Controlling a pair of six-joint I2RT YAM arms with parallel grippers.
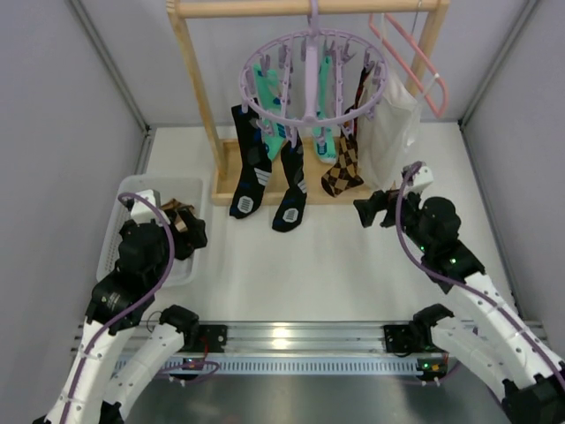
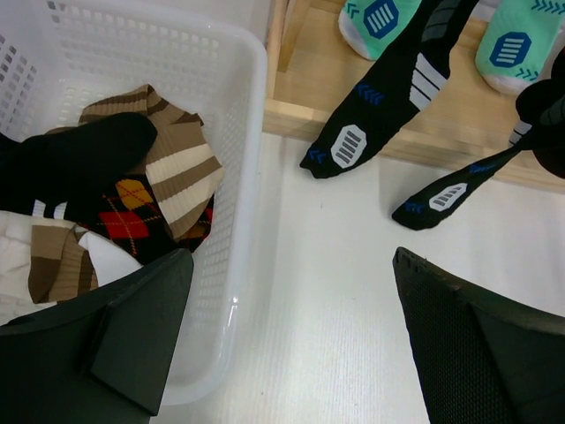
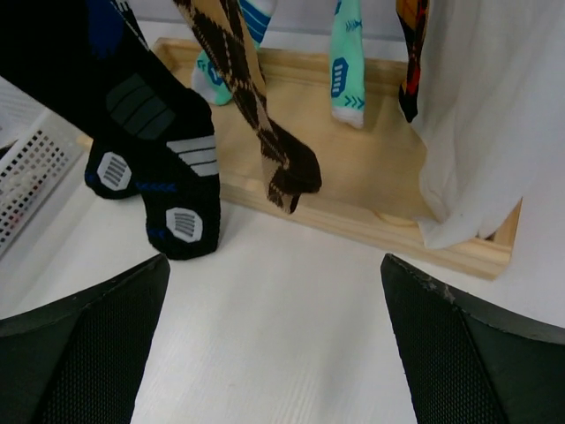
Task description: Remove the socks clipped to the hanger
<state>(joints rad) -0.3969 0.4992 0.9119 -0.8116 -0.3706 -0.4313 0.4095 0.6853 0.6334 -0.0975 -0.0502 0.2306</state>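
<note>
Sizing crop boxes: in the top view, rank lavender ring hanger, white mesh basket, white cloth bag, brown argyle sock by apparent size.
lavender ring hanger and white mesh basket, alike
white cloth bag
brown argyle sock

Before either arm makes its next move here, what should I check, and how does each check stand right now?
1. Empty left pincer: ok. It is open above the edge of the basket, with nothing between its fingers.
2. Empty right pincer: ok. It is open and faces the hanger.
3. Clips emptied: not ok. The black socks, teal socks and an argyle sock hang there.
4. Room in the basket: ok. A few loose socks lie in it, and much of its floor is bare.
5. Gap between the white bag and the argyle sock: cannot tell. They hang close together.
</note>
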